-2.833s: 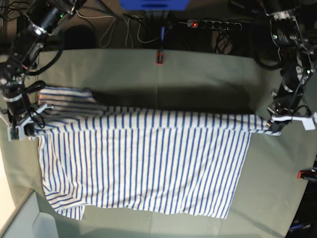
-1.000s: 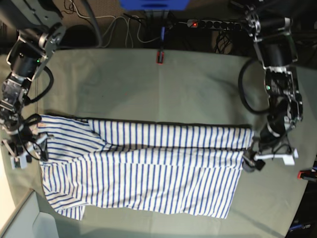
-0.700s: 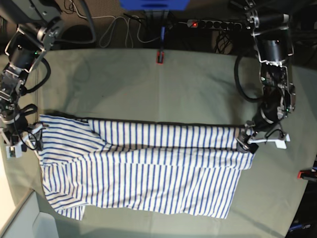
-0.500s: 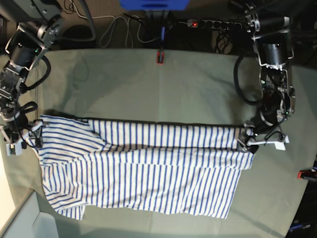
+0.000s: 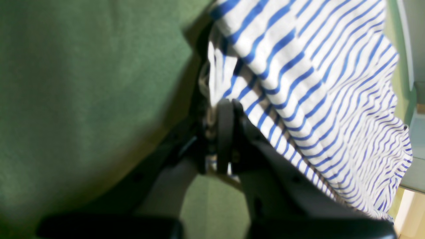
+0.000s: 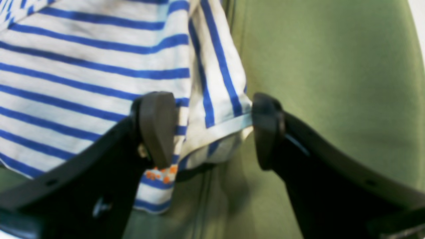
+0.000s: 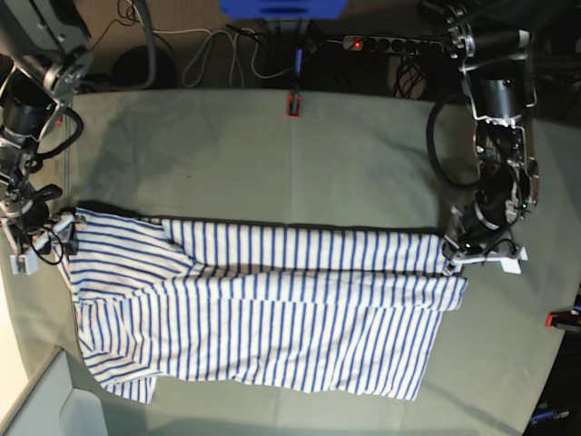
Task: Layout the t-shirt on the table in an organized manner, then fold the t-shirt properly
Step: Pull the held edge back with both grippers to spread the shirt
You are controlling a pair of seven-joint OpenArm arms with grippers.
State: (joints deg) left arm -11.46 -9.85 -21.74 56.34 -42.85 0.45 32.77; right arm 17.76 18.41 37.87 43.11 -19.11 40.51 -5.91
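Striped t-shirt point(image 7: 263, 304) lies half-folded on table point(image 7: 363, 145). Left gripper point(image 5: 225, 132), apart a second ago, now clamps its corner; right gripper point(image 6: 212, 129) straddles sleeve, spread.

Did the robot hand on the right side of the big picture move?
Yes. The left gripper slid down and inward to the t-shirt corner, away from the red clamp, fingers pinched shut.

Beyond the far edge of my workspace I see a blue box point(image 7: 281, 8) at the top, with a black power strip point(image 7: 392, 44) to its right, one red light lit on it. Pale cables point(image 7: 211, 56) loop over the dark floor to its left. A red clamp point(image 7: 292, 104) sits below the box; another red clamp point(image 7: 563, 319) sits at the right edge.
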